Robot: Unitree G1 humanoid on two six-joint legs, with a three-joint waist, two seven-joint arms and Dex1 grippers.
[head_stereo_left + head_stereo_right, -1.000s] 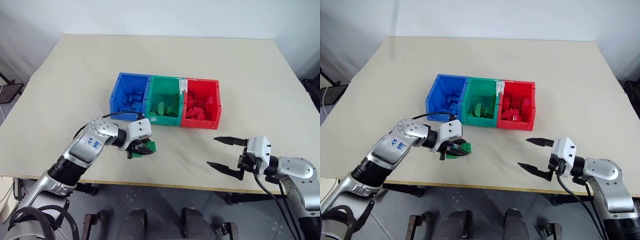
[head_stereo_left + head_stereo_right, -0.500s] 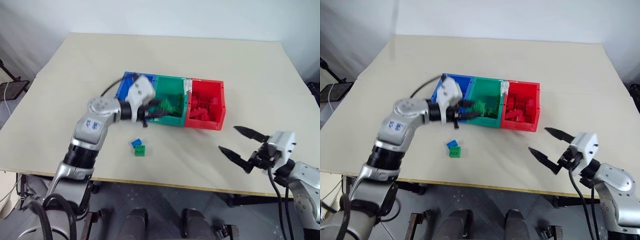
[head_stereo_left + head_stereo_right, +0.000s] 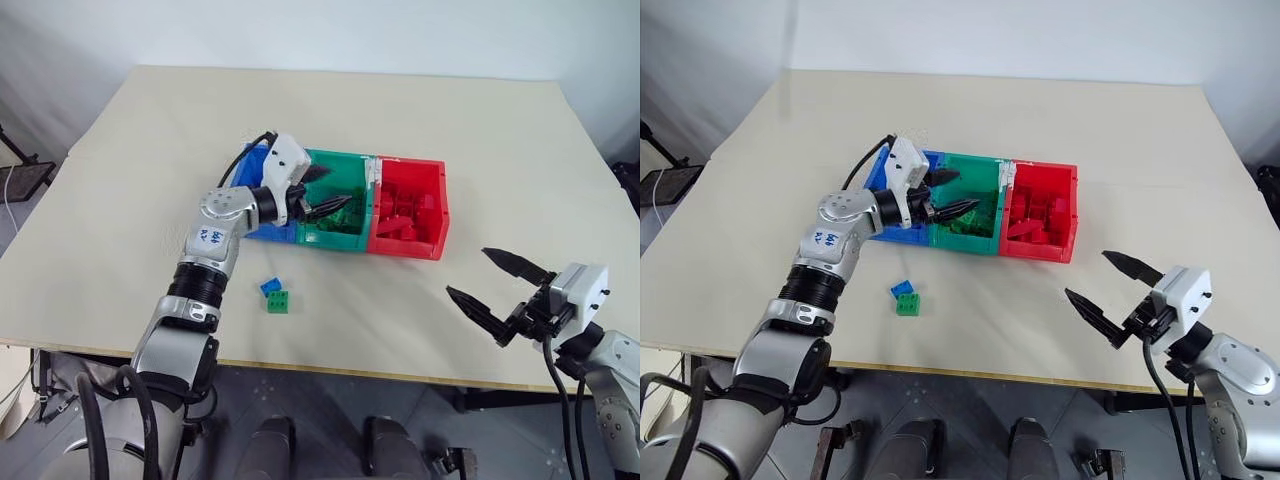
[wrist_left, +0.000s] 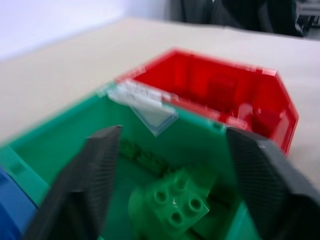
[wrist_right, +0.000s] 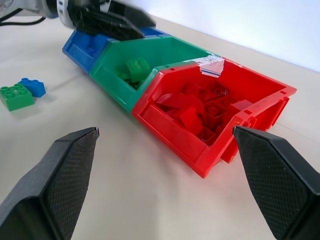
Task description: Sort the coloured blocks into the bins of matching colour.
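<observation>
Three bins (image 3: 372, 196); two loose blocks (image 3: 274, 294); both tools (image 3: 322, 190) (image 3: 497, 287) spread wide, empty.

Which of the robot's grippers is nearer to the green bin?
Left. The left gripper hangs over the green bin; the right gripper is off past the red bin, near the table's front edge.

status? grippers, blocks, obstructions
Left gripper over green bin, open, empty. Right gripper open, idle. Blue block, green block unsorted on table. Nothing blocking.
</observation>
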